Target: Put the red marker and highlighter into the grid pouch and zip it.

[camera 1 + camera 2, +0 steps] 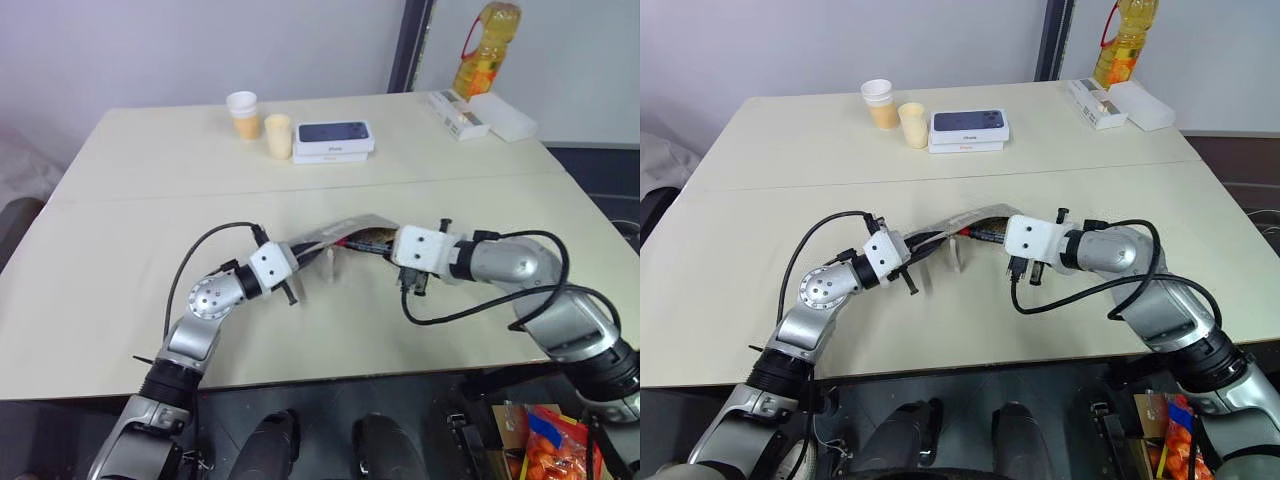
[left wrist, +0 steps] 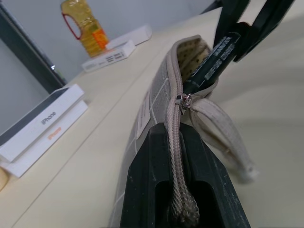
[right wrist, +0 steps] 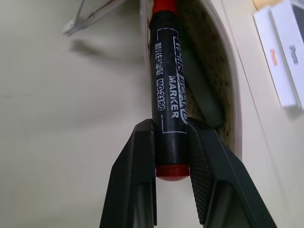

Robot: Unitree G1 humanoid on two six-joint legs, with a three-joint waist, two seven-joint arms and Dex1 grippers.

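The grid pouch (image 1: 335, 232) is held up over the middle of the table, its zipper edge on top and its mouth open toward my right arm. My left gripper (image 2: 178, 130) is shut on the closed end of the zipper, and the metal pull (image 2: 183, 99) sits just beyond its fingertips. My right gripper (image 3: 170, 126) is shut on the red marker (image 3: 168, 95), a black-labelled pen with red ends. The marker's front end is inside the pouch's (image 3: 209, 61) dotted lining. The highlighter is hidden.
The pouch's pale wrist strap (image 1: 328, 266) hangs down above the tabletop. Two paper cups (image 1: 243, 112) and stacked phone boxes (image 1: 334, 140) stand at the back middle. An oil bottle (image 1: 487, 45) and white boxes (image 1: 480, 115) are at the far right corner.
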